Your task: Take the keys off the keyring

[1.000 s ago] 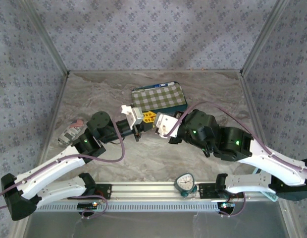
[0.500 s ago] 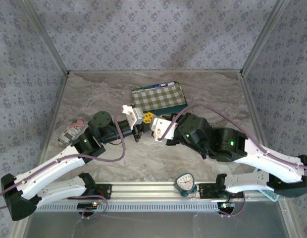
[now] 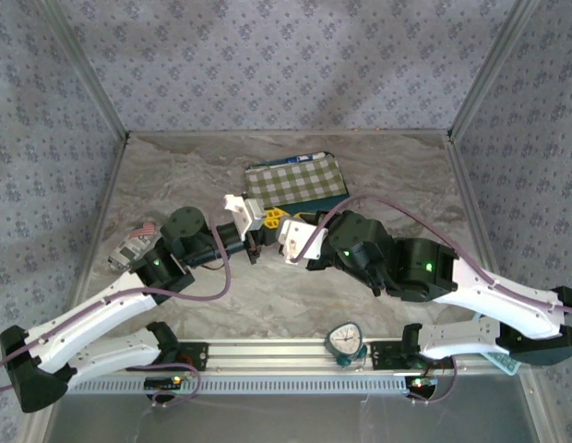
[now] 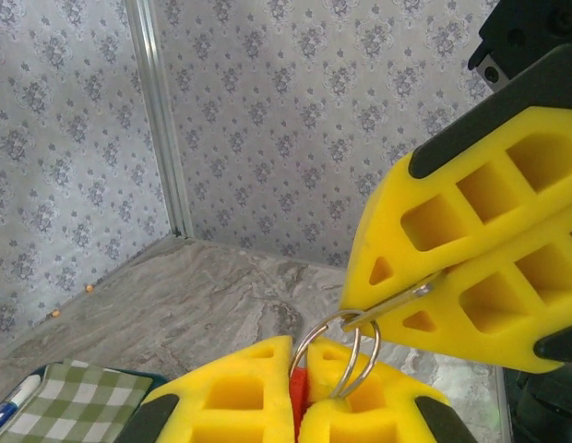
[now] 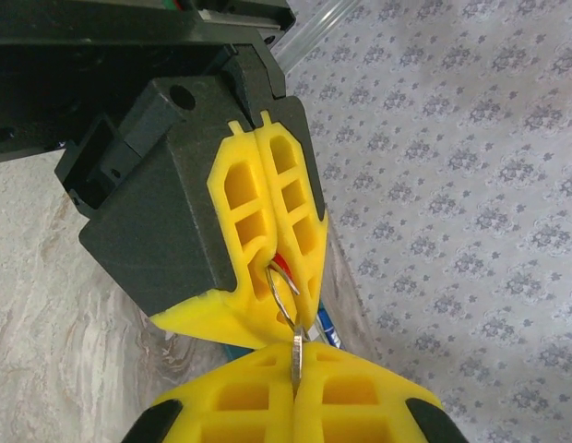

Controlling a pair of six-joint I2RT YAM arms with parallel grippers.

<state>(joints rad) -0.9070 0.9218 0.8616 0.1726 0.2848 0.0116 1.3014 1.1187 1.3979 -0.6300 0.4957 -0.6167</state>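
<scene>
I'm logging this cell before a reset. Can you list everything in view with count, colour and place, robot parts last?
table: 1, marbled grey-beige, inside patterned walls
keyring: 1, silver, pinched in the left gripper
key: 1 visible, silver, seen edge-on, clamped in the right gripper, on the keyring
red piece: 1, red, between the left fingers beside the keyring; can't tell what it is
checked pouch: 1, green-and-white with a blue edge, far middle of the table
small grey object: 1, grey with red-and-white stripes, left side of the table by the left arm
dial timer: 1, white face, teal body, on the near rail
left gripper: 1, yellow fingers, shut on keyring
right gripper: 1, yellow fingers, shut on key
</scene>
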